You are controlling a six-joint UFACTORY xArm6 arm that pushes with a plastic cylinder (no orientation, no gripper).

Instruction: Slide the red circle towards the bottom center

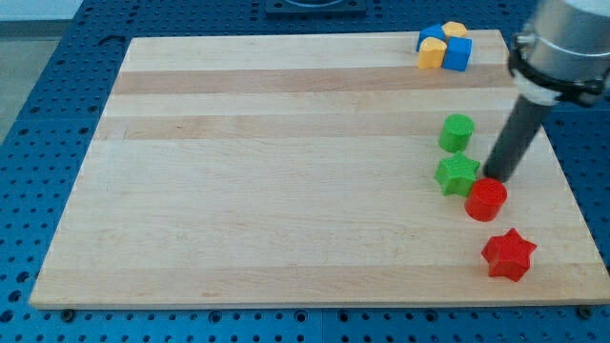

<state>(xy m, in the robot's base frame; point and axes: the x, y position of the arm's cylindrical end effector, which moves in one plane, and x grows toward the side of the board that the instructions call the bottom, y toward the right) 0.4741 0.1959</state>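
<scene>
My tip (496, 178) sits at the upper edge of the red circle (486, 200), touching or nearly so, at the wooden board's (286, 191) right side; no jaws here, just a plain rod. Green star (457, 174) touches the circle's upper left, green circle (457, 132) above it, red star (508, 253) below, apart. Blue and yellow blocks (444, 46) are clustered at the view's top right.

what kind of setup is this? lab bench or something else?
Most likely a robotics lab bench: a wooden board sits on a blue perforated mounting table, small coloured blocks such as the red circle lie on it, and my tip touches that circle's upper edge.
</scene>
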